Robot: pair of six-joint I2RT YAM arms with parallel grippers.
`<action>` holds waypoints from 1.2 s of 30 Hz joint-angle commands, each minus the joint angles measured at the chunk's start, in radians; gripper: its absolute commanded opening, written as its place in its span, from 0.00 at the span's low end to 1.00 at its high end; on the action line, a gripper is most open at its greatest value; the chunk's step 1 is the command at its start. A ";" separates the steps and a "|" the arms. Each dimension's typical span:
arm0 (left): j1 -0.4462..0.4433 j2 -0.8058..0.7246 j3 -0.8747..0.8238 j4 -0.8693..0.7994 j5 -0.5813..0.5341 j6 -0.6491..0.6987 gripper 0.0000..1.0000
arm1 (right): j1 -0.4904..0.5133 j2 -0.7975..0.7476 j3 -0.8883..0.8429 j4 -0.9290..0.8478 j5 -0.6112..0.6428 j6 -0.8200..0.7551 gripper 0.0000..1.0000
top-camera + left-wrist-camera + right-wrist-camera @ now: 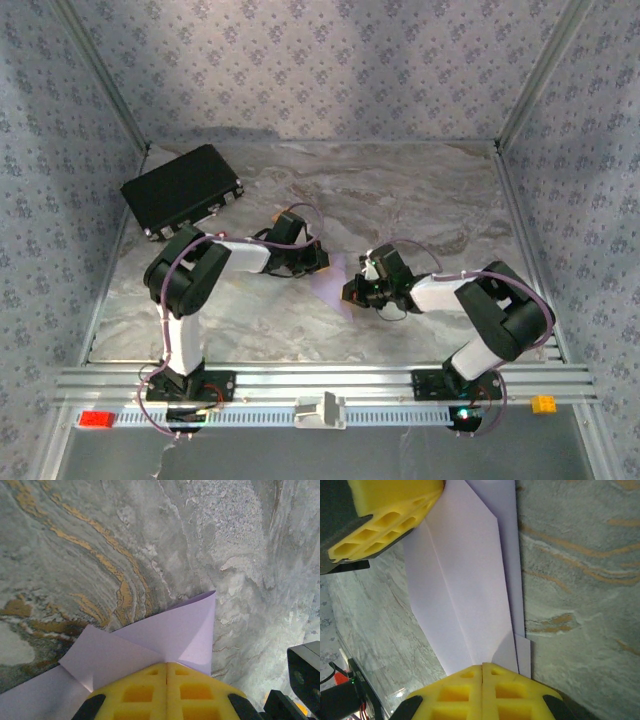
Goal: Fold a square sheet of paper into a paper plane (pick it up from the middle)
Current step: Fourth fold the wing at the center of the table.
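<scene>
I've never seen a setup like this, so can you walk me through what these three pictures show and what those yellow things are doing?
Two robot arms are bolted at the near edge of a marble-patterned table. One picture looks down from above; the other two come from cameras on each wrist. The yellow blocks are foam pads on each arm's claw. The left claw and the right claw are both shut, pads pressed together at the edge of the lilac paper, which lies partly folded on the table between them. Whether they pinch it or press it flat is unclear. A black case sits at the far left, and small red and orange blocks rest on the front rail.
</scene>
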 commanded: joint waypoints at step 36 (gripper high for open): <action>0.133 0.059 0.072 -0.084 -0.019 0.084 0.03 | -0.010 0.007 -0.063 -0.143 0.038 -0.012 0.00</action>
